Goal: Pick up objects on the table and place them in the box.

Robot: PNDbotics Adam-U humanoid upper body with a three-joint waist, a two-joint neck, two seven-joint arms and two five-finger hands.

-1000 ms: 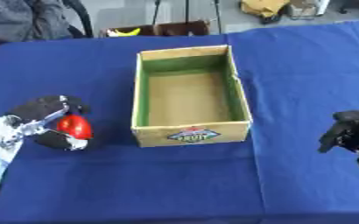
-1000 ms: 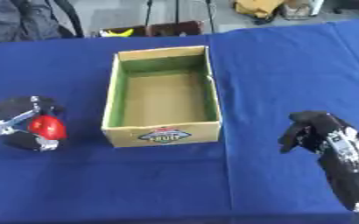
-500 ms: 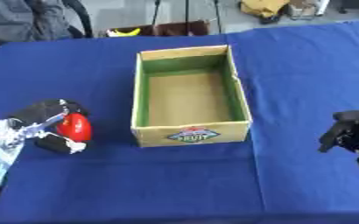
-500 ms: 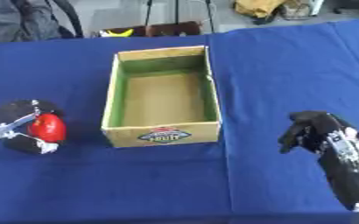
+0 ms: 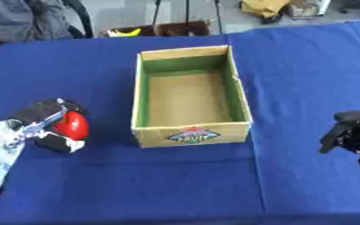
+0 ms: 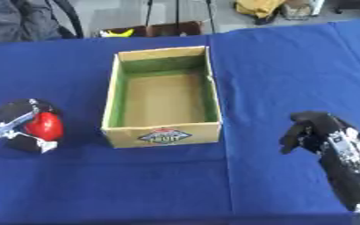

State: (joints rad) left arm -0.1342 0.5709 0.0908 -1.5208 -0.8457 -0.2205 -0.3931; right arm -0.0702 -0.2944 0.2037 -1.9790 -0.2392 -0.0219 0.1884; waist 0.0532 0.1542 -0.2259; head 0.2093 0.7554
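Box [image 5: 192, 134] sits mid-table, top open, inside bare; its walls are the only obstacle. Blue table [image 5: 290, 61] is open cloth between box and my left hand [image 5: 48, 125] near the left edge, and between box and my right hand [image 6: 314, 134] toward the right edge. Near edge also free.

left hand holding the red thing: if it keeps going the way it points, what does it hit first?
Probably the box. The left hand, curled round the red object, points toward the robot's right, and the box's left wall is the nearest thing that way. Only blue tablecloth lies between; height is unclear.
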